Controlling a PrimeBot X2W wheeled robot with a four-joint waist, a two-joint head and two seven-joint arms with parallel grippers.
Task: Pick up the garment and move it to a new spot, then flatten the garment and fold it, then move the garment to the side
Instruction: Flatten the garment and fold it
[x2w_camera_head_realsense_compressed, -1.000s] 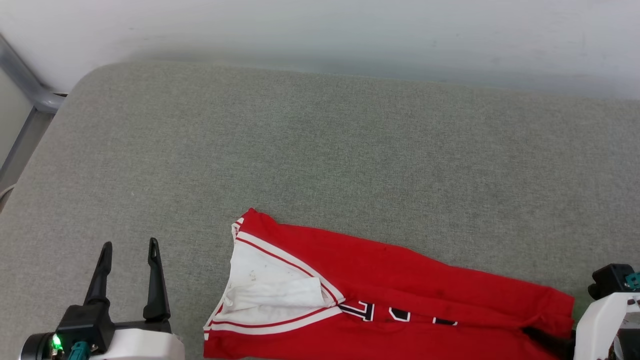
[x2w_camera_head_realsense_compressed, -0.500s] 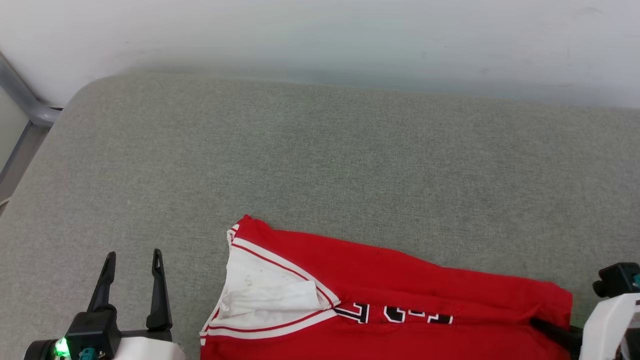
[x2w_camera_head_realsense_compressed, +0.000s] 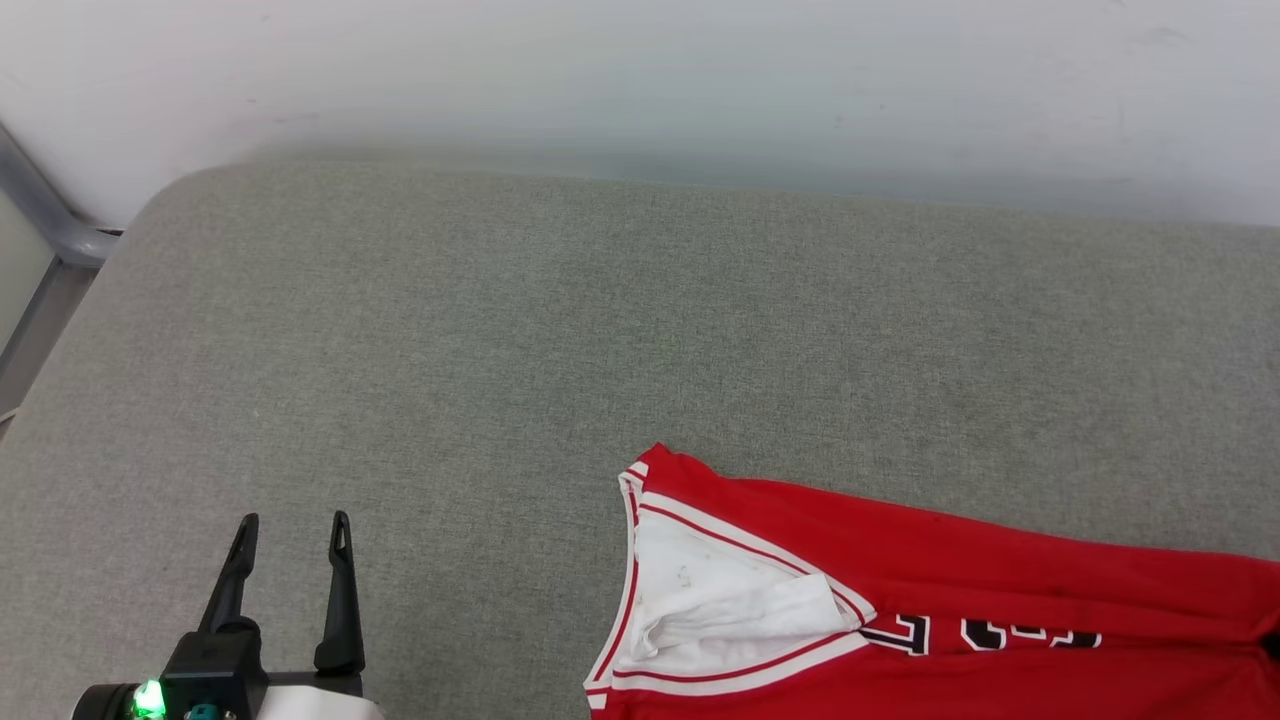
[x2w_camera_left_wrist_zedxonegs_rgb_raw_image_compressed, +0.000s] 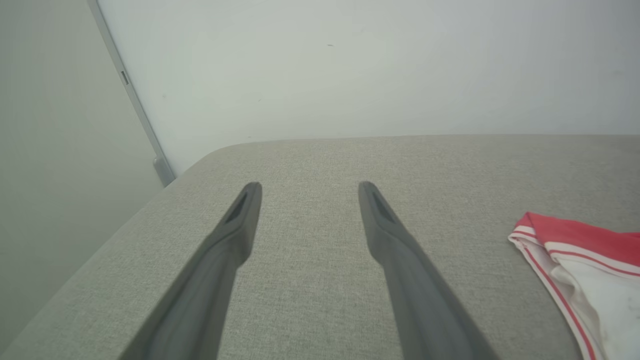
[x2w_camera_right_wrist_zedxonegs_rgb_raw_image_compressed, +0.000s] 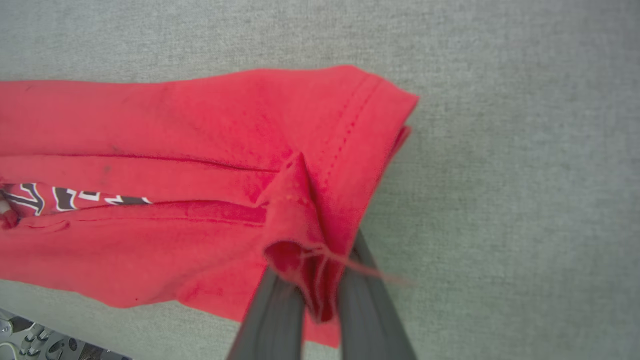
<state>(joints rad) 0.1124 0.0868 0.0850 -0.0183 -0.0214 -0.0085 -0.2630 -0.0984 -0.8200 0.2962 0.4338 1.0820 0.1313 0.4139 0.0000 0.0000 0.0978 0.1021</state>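
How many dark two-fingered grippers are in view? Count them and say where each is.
2. The left gripper hovers open above the grey fabric surface, apart from the red jersey T-shirt; the right gripper is shut on the shirt's hem corner.

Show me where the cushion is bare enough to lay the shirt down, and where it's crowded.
Bare: the wide stretch of cushion between the wall and the shirt, and the strip between the open left end effector and the shirt. Crowded: the near right, where the shirt lies, its hem pinched in the right end effector.
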